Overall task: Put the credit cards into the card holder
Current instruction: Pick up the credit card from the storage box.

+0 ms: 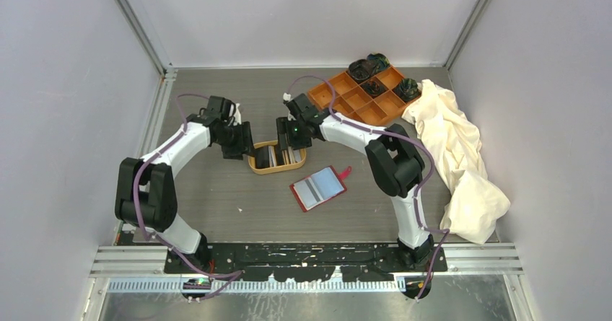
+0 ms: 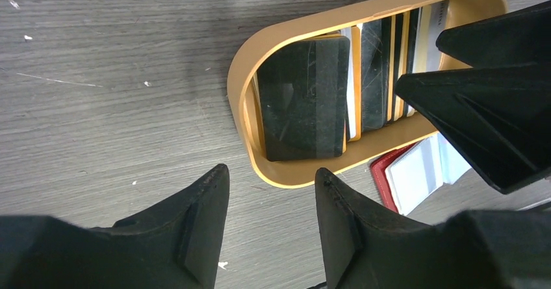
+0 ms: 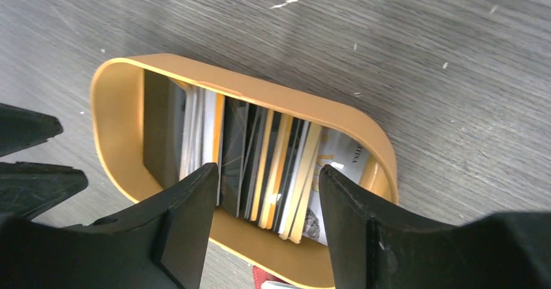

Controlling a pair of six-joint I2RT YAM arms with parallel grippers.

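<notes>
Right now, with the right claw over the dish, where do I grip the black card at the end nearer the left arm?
Probably its upper edge, from straight above: the black card stands leaning on edge in the dish, whose wall blocks the sides. Its outer face is uncovered.

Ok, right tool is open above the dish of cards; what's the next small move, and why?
Probably ease the right tool down and close on one card: its jaws stand open over the cards standing on edge in the tan dish, nothing gripped, and the card holder lies open beside the dish.
</notes>
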